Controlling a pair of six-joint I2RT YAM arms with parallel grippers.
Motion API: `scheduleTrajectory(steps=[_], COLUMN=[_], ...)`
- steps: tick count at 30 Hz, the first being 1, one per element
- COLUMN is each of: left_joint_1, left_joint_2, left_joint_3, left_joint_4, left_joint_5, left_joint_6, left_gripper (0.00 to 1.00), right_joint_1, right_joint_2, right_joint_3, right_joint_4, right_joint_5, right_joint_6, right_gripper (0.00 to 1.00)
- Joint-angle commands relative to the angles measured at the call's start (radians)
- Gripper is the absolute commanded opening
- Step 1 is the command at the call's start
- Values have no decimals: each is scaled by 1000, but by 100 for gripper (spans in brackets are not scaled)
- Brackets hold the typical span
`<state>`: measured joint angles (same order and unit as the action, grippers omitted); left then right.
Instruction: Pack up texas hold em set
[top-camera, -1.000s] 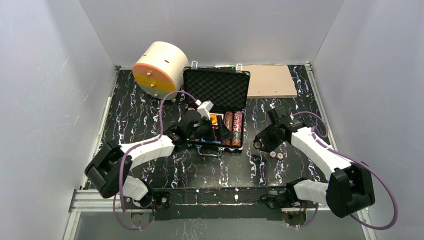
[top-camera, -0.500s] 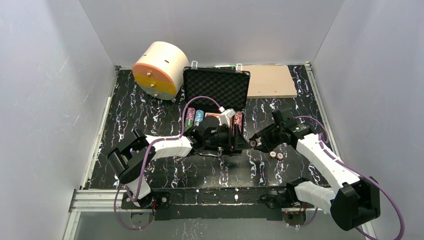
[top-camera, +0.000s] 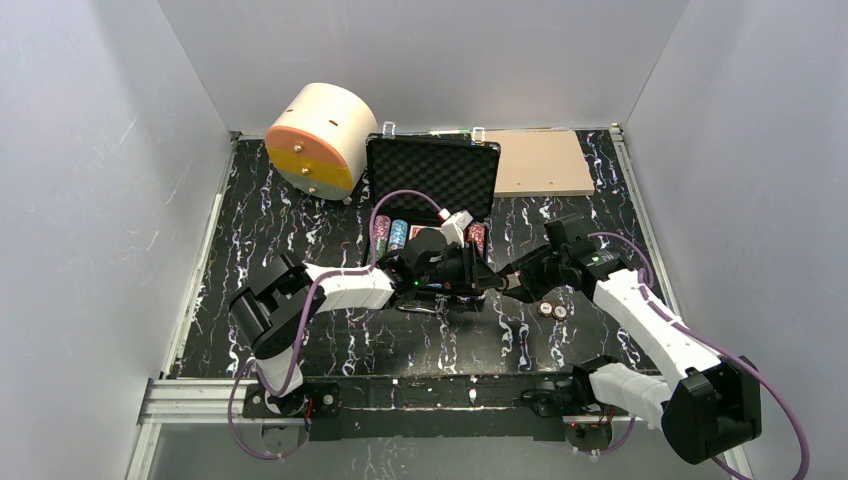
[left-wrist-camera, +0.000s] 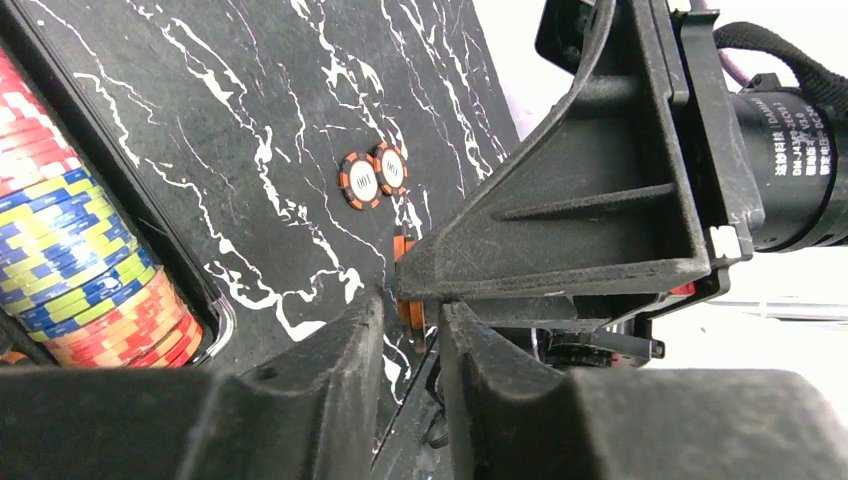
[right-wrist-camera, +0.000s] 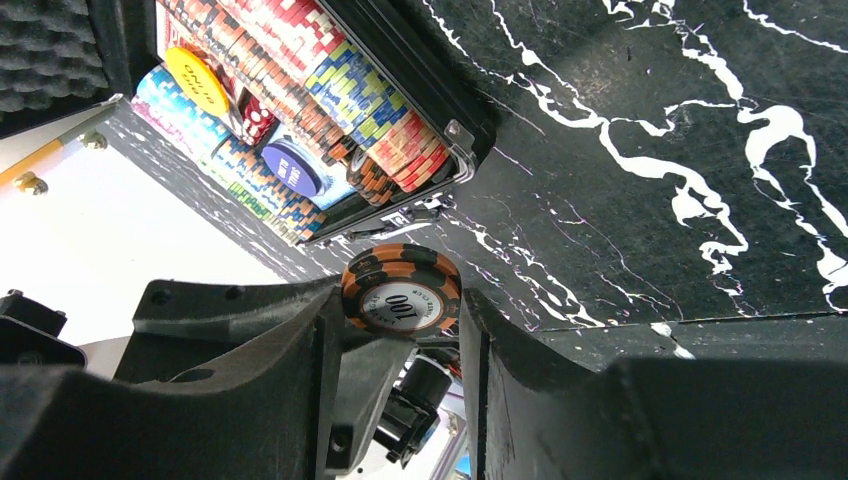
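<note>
The black case (top-camera: 432, 176) lies open at the table's middle, foam lid up, rows of striped chips (right-wrist-camera: 330, 90) in its base. A yellow button (right-wrist-camera: 197, 82), a blue button (right-wrist-camera: 290, 170) and a red die (right-wrist-camera: 258, 118) rest on them. My right gripper (top-camera: 512, 283) is shut on a small stack of orange chips (right-wrist-camera: 402, 292) just off the case's right front corner. My left gripper (top-camera: 490, 279) meets it there. Its jaws stand a narrow gap apart on either side of the stack's edge (left-wrist-camera: 408, 316), and contact is unclear. Two loose orange chips (top-camera: 552, 310) lie on the table.
A big cream cylinder (top-camera: 318, 138) with an orange-yellow face stands at the back left, close to the case lid. A flat tan board (top-camera: 540, 162) lies at the back right. White walls enclose the black marbled table (top-camera: 280, 230) on three sides.
My left arm swung from over the case's base to its right front corner while its jaws narrowed. My right gripper raised the orange chips a little.
</note>
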<state>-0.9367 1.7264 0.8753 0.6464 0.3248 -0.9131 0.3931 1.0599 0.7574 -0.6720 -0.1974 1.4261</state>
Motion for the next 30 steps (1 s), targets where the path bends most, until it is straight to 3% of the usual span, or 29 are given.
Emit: scheduleTrajectory(steps=[1,2,4,9,12,22,30], left_joint_1=[-5,-5,-5,-5,-4,34,52], left_joint_2=[-27,-29,-37,-81,-141,-264,-147], left_joint_3=[30,29,25,49,62,150,285], left_joint_4=[0,0,-3,-143,-280,-731,-974], left_joint_5=[-38,-44,-49,-76,-107,-51,34], left_joint_6=[11,14,27,187,358,976,1194], left_gripper=[16,6,0,0,0,0,0], right_joint_1=[1,1,1,-13,-29,-103,-109], right_joint_2=[-7,-11,-16,-2,-13,-146,-155], right_joint_3=[6,2,0,31,61,1,-54], right_joint_4=[27,32,35,26,-8,-27,-46], right_joint_5=[-35,-38,-36,-12,22,68,49], right_joint_6=[17,18,18,-59,-106,-165,-165], right_gripper=[34,35,39,82,94,96,95])
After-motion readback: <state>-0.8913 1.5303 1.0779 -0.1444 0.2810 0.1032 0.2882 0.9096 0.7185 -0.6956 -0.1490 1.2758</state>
